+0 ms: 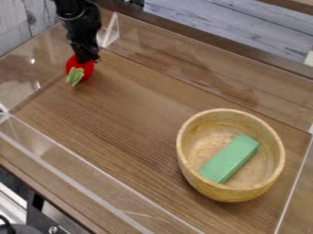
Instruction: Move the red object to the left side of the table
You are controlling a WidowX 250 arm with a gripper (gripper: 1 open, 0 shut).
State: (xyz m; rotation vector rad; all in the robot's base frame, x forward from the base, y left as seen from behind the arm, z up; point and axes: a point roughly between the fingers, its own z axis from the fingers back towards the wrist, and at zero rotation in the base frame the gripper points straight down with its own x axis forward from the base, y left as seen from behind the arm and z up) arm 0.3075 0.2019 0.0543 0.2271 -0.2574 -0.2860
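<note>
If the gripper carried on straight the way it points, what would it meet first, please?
Probably the brown wooden tabletop, just beneath the small red toy with a green leafy end at its fingertips, though depth is unclear.

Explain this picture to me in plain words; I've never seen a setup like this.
This is one robot arm working at a table; a single camera looks down on it at an angle. The black shape at the upper left is the arm's claw. It is closed on a small rounded red toy with a light-green end, at the left side of the brown wood-grain tabletop. Toward the lower right sits a round wooden bowl with a green rectangular block inside.
</note>
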